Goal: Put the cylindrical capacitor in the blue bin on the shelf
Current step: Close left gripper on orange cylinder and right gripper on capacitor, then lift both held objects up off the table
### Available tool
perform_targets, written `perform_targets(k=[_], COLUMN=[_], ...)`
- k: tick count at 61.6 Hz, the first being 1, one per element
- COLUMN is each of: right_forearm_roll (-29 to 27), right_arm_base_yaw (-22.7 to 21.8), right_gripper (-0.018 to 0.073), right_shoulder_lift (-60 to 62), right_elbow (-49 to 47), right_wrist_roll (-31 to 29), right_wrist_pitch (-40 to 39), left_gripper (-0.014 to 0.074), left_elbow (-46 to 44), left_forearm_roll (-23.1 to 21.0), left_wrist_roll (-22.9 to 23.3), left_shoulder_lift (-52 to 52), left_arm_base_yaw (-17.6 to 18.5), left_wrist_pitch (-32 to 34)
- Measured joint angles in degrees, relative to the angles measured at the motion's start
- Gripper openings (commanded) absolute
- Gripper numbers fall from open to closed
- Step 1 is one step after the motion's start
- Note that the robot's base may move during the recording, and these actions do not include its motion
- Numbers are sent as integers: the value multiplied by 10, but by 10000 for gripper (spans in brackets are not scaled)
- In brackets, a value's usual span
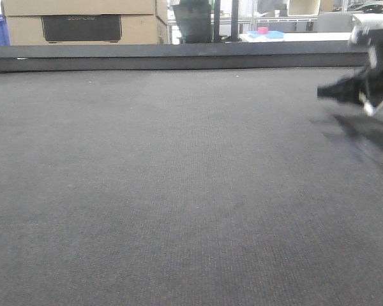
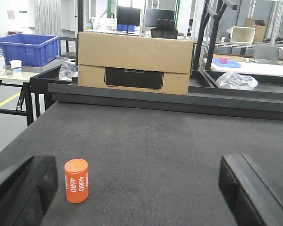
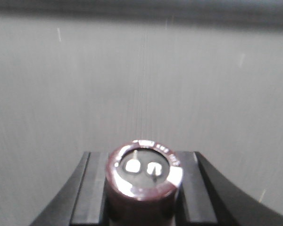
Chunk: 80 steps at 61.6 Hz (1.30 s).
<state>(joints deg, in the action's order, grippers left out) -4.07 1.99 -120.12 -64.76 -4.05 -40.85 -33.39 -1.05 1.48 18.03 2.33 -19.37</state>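
Note:
The cylindrical capacitor (image 3: 144, 165) is a dark maroon cylinder with a shiny top rim and two silver terminals. It sits clamped between the two black fingers of my right gripper (image 3: 142, 193), held over grey mat. In the front view the right gripper (image 1: 343, 91) hovers above the mat at the right edge, blurred; the capacitor does not show there. My left gripper (image 2: 137, 188) is open wide and low over the mat. An orange cylinder (image 2: 76, 181) marked 4680 stands upright just inside its left finger (image 2: 23, 190). The steel shelf is out of view.
A cardboard box (image 2: 134, 61) stands behind the mat's raised back edge (image 2: 170, 99). A blue crate (image 2: 26, 47) sits on a side table at far left. A crumpled plastic bag (image 2: 236, 80) lies at back right.

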Motion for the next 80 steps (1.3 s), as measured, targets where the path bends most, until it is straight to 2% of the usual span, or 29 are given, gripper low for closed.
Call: perform_targets(k=[8, 22, 34, 47, 54, 66, 80], right_forearm_roll=[0, 0, 0, 0, 0, 0, 0], right_arm_base_yaw=[0, 0, 0, 0, 0, 0, 0], right_gripper=[-163, -163, -163, -163, -163, -163, -163], right_shoulder_lift=[78, 234, 356, 455, 487, 515, 518], right_elbow=[6, 8, 8, 8, 8, 9, 10], right_wrist_roll=[0, 0, 0, 0, 0, 0, 0], right_wrist_pitch=[40, 196, 305, 400, 434, 474, 495], left_gripper=[602, 602, 602, 602, 602, 602, 602], left_elbow=[4, 64, 125, 131, 119, 50, -58], left_forearm_roll=[3, 23, 26, 25, 1, -39, -46], left_wrist_roll=[0, 0, 0, 0, 0, 0, 0], left_shoulder_lift=[0, 38, 148, 326, 435, 611, 755], left_arm_base_yaw=[0, 0, -15, -43, -54, -70, -73], left_wrist_pitch=[-1, 18, 159, 348, 423, 510, 530])
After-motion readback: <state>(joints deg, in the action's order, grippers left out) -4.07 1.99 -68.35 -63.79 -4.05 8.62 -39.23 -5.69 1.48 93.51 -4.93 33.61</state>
